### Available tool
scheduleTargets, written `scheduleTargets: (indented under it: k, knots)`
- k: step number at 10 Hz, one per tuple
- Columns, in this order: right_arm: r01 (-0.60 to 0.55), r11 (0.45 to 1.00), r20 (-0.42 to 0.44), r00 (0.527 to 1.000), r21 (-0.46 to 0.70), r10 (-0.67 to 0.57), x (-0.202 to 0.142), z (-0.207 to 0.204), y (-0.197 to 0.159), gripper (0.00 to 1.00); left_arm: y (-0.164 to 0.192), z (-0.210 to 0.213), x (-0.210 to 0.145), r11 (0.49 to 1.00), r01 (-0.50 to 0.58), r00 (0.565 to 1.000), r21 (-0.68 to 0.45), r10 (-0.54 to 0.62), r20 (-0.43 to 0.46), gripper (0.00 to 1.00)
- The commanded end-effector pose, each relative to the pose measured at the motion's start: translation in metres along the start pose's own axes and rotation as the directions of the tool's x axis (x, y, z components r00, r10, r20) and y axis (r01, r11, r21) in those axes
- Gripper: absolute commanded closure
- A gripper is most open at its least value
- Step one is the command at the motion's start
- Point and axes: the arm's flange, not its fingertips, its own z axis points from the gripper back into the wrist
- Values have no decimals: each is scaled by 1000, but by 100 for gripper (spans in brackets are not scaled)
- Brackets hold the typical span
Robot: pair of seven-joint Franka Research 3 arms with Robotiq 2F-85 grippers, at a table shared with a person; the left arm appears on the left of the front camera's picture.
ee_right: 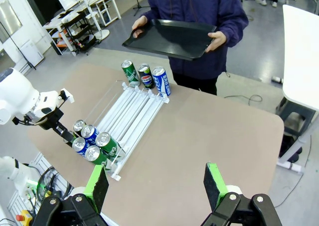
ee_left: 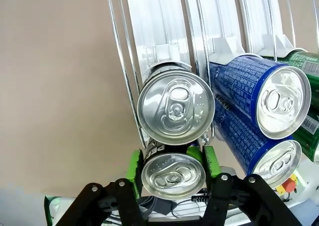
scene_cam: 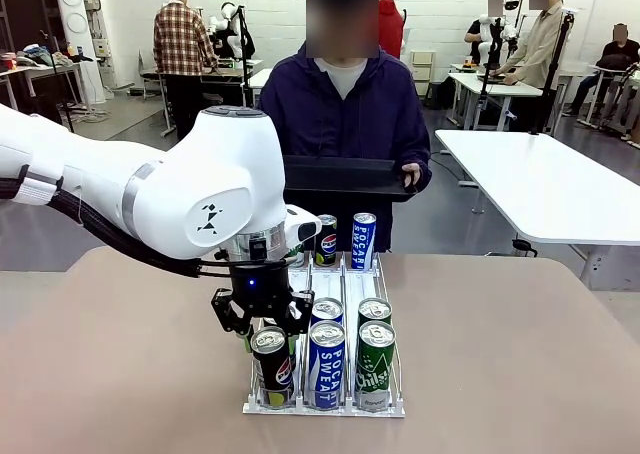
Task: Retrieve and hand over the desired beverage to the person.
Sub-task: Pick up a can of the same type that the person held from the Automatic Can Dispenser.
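Person [scene_cam: 345, 114] is standing at the table's [scene_cam: 500, 354] far side, holding a black tray [scene_cam: 345, 179] level. Left arm [scene_cam: 200, 194] is reaching straight down over the rack's [scene_cam: 325, 406] front-left lane. Left gripper [ee_left: 173, 161] is clamping the front Pepsi can [ee_left: 173, 175] between its green pads, the can standing upright in that lane; right gripper [ee_right: 157, 178] is hanging wide open above the table, gripping nothing.

White-shelled and rounded, the left arm [scene_cam: 200, 189] we see bears a small black mark, a silver ring and a blue wrist light; a black cable [scene_cam: 100, 232] runs beneath. We find the left gripper [ee_left: 173, 162] and right gripper [ee_right: 157, 186] black, with green pads [ee_right: 97, 186] and silver screws [ee_right: 75, 198]. The person [scene_cam: 345, 114] wears a dark navy hooded jacket over a white shirt.
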Motion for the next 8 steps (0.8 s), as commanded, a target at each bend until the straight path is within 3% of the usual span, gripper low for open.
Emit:
scheduleTargets:
  k: [1,2,4,6,8]
  knots:
    - [0,1000,6,1000,16,0,0,-1,-1,0,1,2,1,1000,3,999,-16,-3,-39,95]
    - [0,1000,6,1000,16,0,0,-1,-1,0,2,3,0,1000,2,999,-19,-2,-42,100]
    - [0,1000,6,1000,16,0,0,-1,-1,0,-5,22,-3,1000,9,999,-26,-10,-37,100]
    - [0,1000,6,1000,16,0,0,-1,-1,0,-25,67,-10,999,38,998,-3,-39,-51,100]
    - [0,1000,6,1000,16,0,0,-1,-1,0,-55,125,-17,995,77,997,59,-77,-10,100]
